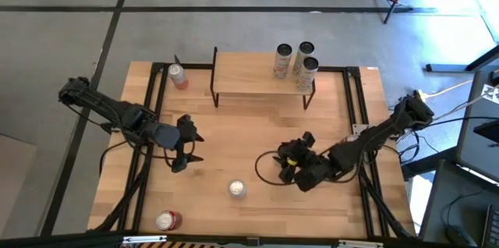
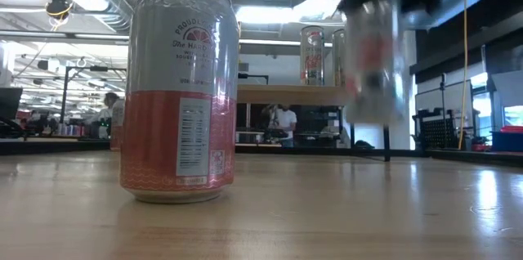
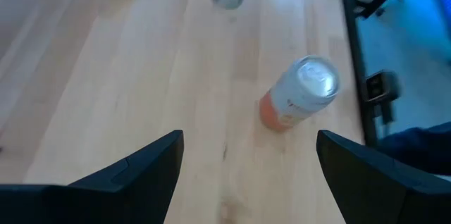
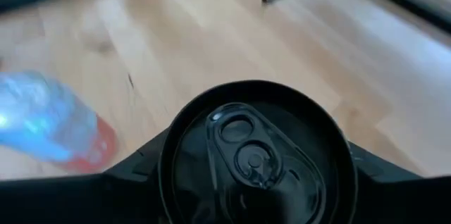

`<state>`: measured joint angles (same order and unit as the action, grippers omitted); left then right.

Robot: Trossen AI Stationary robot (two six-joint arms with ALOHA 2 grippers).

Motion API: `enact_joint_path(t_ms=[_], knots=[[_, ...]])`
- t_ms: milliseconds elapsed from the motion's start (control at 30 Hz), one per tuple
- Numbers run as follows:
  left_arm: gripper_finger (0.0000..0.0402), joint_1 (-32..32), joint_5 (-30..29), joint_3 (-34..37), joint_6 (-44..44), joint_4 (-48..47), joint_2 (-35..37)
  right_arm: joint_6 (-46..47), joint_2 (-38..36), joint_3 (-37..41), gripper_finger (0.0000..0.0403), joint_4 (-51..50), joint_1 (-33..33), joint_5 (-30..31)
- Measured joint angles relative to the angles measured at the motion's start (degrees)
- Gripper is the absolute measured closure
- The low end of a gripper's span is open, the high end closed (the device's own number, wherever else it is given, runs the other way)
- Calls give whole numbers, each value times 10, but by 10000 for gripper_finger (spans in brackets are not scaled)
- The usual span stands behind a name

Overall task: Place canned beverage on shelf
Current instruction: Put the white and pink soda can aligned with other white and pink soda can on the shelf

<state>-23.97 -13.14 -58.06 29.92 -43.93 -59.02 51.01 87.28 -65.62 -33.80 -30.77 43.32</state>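
A can with a dark top [image 4: 254,153] sits between the fingers of my right gripper [image 1: 295,161], right of the table's middle; the low view shows that can [image 2: 372,56] blurred and above the tabletop. The shelf [image 1: 249,72], a light board on thin black legs, stands at the far edge with three cans [image 1: 295,61] on its right end. A silver and orange can [image 1: 237,189] stands upright on its base near the front, large in the low view [image 2: 180,88]. My left gripper [image 1: 187,143] hangs open over the left middle, with that can [image 3: 299,94] ahead of it. My right gripper pinches the can between its two fingers [image 4: 144,171], one on each side of the upper wall just under the rim [image 4: 169,160]. The fingers slant down from the table's right side. The can is upright and lifted clear of the table.
One more can [image 1: 178,76] stands at the far left beside the shelf, another [image 1: 168,220] at the near left corner. Black frame rails [image 1: 355,115] run along the table's left and right sides. The shelf's left half [image 1: 234,72] is bare board.
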Motion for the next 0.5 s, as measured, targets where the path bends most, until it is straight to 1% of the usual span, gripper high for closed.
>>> enact_joint_path(t_ms=[233, 400, 500], knots=[[86, -1, 21, -2, 4, 2, 48, -79, 0, -134, 177, -58, 72, 7], [86, -1, -17, -2, -1, 3, 67, -115, -1, -201, 177, -118, 148, 7], [86, 0, -25, -2, -1, 3, 67, -142, -1, -220, 177, -120, 193, 5]])
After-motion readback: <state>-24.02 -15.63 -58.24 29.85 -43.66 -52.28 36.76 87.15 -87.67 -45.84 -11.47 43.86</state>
